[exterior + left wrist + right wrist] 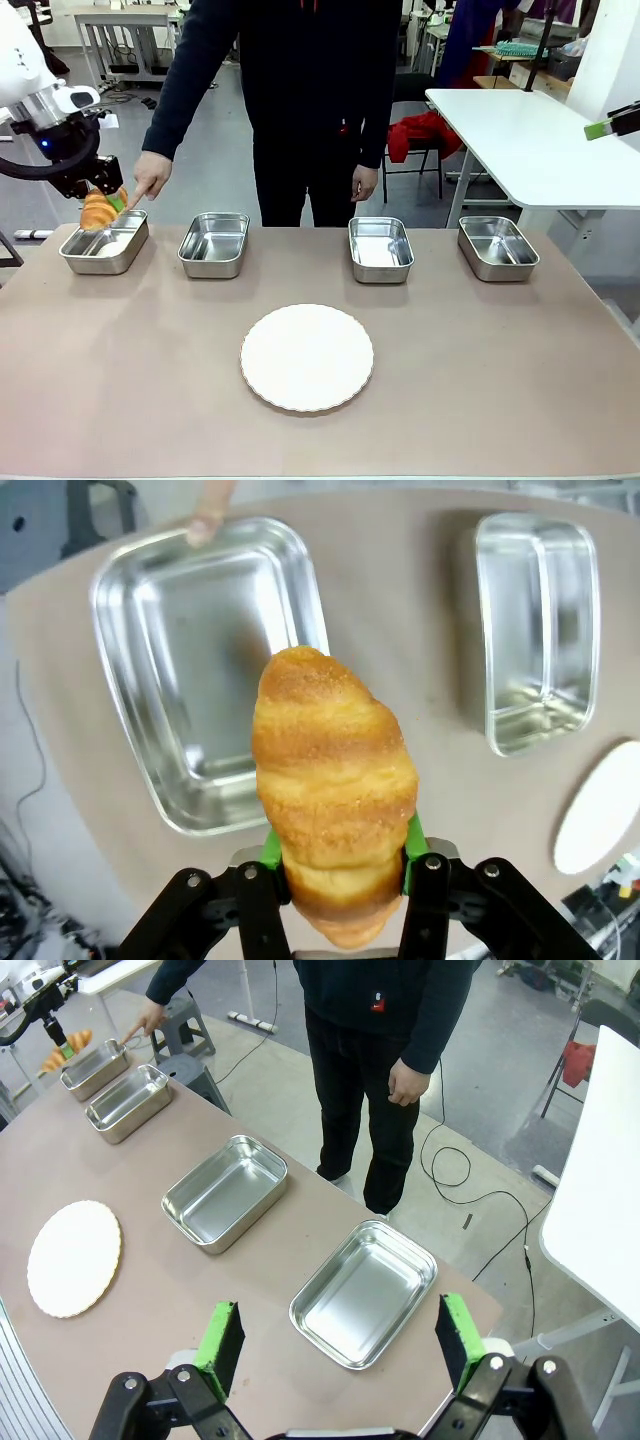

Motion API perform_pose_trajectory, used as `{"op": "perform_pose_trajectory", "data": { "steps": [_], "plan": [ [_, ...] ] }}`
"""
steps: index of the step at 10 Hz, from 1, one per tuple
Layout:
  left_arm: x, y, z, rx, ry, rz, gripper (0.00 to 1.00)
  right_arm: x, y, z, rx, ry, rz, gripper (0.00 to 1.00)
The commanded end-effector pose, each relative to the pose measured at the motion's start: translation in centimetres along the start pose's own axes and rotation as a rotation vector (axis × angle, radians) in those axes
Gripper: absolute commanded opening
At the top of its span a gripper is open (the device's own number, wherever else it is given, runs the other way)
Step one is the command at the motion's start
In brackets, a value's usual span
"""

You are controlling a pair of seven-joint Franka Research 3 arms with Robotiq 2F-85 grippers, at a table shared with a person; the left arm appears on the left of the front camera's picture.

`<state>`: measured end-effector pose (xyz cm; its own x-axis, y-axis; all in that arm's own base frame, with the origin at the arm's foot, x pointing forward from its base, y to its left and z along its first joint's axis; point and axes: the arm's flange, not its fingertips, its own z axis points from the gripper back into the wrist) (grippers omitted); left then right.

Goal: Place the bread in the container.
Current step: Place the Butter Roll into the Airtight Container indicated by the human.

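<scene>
My left gripper (108,203) is shut on the bread (98,210), a golden-brown croissant, and holds it just above the leftmost steel container (104,243). In the left wrist view the bread (333,790) stands up between the green pads (412,842), with that container (205,670) below and slightly to the left of it. A person's finger (137,197) points at the container's far rim; the fingertip (205,525) touches it. My right gripper (338,1345) is open in the air over the table's right end, to the right of the rightmost tray (362,1294), holding nothing.
Three more identical steel trays (214,243) (380,248) (497,247) line the far side of the table. A round white scalloped plate (307,357) lies in the middle near me. The person stands at the far edge, between the second and third trays. A white table (530,130) stands at back right.
</scene>
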<state>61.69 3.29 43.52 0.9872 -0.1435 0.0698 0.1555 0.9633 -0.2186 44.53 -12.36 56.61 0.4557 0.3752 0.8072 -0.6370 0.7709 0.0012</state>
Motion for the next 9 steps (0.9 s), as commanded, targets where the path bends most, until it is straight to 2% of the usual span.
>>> {"op": "perform_pose_trajectory", "data": {
  "steps": [1,3,8,9],
  "plan": [
    [1.8,0.8,-0.8,0.027,0.007,-0.026,0.45,0.1,0.0,0.0,0.004,-0.021,-0.001,1.00],
    [2.4,2.7,-2.4,0.078,-0.015,-0.007,0.45,0.1,0.0,0.0,0.004,-0.021,-0.001,1.00],
    [2.8,4.3,-5.1,0.059,-0.039,-0.042,0.45,0.1,0.0,0.0,0.004,-0.021,-0.001,1.00],
    [2.9,4.5,-5.3,0.080,-0.047,-0.040,0.99,0.1,0.0,0.0,0.004,-0.021,-0.001,1.00]
  ]
}}
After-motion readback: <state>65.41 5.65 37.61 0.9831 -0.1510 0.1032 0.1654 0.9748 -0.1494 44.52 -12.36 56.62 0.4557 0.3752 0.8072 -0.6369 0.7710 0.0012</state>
